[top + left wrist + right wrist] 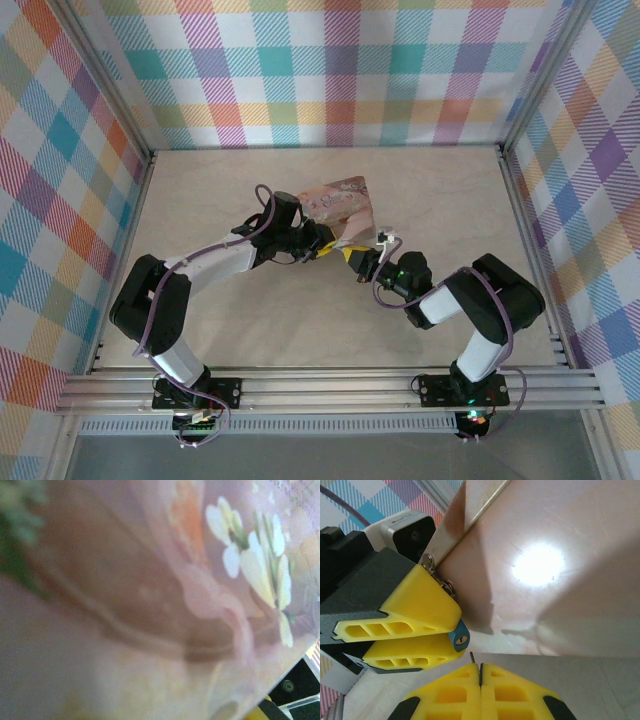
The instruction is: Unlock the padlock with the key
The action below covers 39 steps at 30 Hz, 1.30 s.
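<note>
Blue and small, the padlock [459,636] is pinched between the left jaws, with its keyhole [462,640] facing out toward the right arm. Small metal links above it lead to the hasp [431,562] of the pink tin [345,200], which lies near the middle of the bench [300,340]. The right jaws are pressed fully together on the key [472,656], a thin dark sliver whose tip pokes out between them. In the right wrist view that tip stands just below and a little to the right of the keyhole, close to it but not touching. By the look of things, 2 parts of the job are done: the lock is steadied, and the key is gripped and brought near. What remains is to line the tip up with the slot, push it in, turn it and free the shackle. Whether the shackle is locked cannot be read directly, though nothing shows it sprung
</note>
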Tool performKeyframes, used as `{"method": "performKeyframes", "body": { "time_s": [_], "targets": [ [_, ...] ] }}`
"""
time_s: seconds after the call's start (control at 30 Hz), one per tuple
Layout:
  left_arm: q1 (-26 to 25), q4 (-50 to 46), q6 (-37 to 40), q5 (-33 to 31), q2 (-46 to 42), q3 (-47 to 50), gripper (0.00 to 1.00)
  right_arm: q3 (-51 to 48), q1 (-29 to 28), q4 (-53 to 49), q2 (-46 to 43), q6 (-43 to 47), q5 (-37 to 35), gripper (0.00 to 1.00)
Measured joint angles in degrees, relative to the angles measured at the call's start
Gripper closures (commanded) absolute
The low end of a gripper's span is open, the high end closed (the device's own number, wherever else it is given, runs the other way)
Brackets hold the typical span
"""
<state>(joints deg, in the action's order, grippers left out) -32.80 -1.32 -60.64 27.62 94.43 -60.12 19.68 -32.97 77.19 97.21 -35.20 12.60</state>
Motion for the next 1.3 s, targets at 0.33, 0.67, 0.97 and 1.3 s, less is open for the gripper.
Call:
{"method": "performKeyframes", "body": {
  "time_s": [0.33, 0.67, 0.97, 1.3],
  "targets": [
    [0.00, 0.00, 0.00, 0.00, 0.00, 0.00, 0.94, 0.33, 0.00, 0.17, 0.02, -0.20, 1.01, 1.00],
    [0.00, 0.00, 0.00, 0.00, 0.00, 0.00, 0.94, 0.35, 0.00, 0.20, -0.02, -0.20, 1.38, 1.00],
    [0.00, 0.00, 0.00, 0.00, 0.00, 0.07, 0.94, 0.35, 0.00, 0.20, -0.17, -0.17, 1.38, 1.00],
    [0.00, 0.04, 0.00, 0.42, -0.02, 0.42, 0.94, 0.37, 0.00, 0.20, -0.63, -0.13, 0.98, 1.00]
  ]
}}
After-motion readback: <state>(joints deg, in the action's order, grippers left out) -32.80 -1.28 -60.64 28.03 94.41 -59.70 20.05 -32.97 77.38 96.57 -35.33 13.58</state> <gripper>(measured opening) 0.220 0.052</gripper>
